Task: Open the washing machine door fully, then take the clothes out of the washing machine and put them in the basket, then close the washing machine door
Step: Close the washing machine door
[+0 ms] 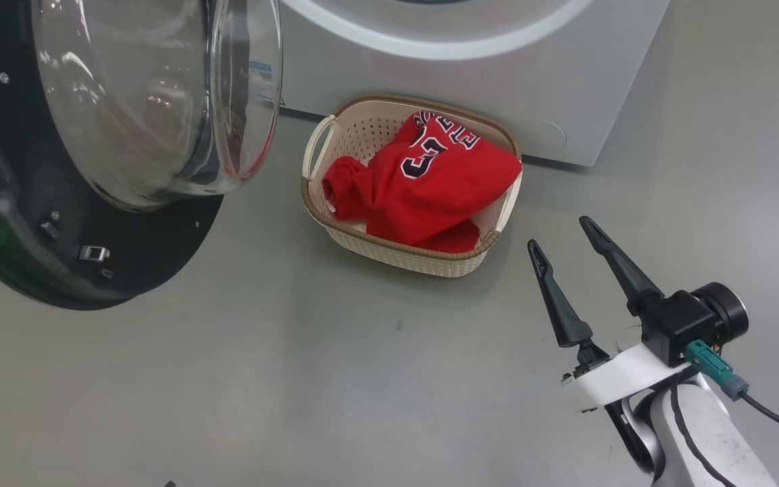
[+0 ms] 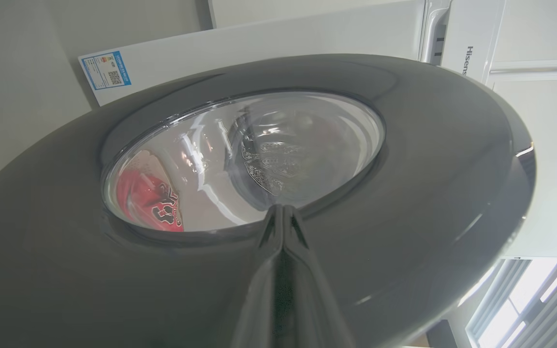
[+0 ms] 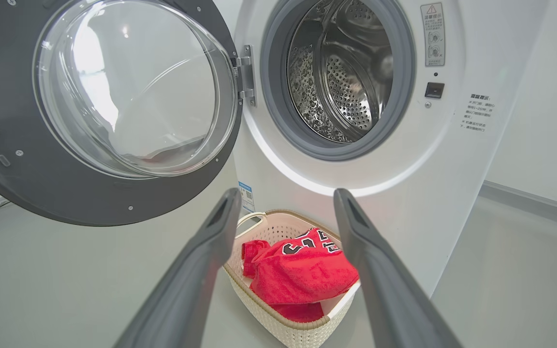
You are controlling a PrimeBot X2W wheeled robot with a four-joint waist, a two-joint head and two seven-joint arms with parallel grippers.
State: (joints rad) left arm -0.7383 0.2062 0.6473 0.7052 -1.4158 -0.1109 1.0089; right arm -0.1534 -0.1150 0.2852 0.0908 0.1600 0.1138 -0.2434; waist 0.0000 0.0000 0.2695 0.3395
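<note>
The red clothes (image 1: 423, 189) lie in the basket (image 1: 403, 260). Its long side runs along the washing machine (image 1: 470, 74). The washing machine door (image 1: 92, 270) hangs open on my left. My left gripper (image 2: 283, 209) is pinched together by the door's outside. My right gripper (image 1: 559, 231) is spread wide and empty.

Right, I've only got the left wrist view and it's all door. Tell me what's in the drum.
Observer: The right wrist view looks into the washing machine. The part of the drum that I can see is bare steel, with nothing red in it.
Operator: Then confirm where the clothes are.
Observer: The clothes lie heaped in the basket, on the floor in front of the machine.
Operator: Give me the right gripper.
Observer: The right gripper is open and empty, above the floor and apart from the basket.
</note>
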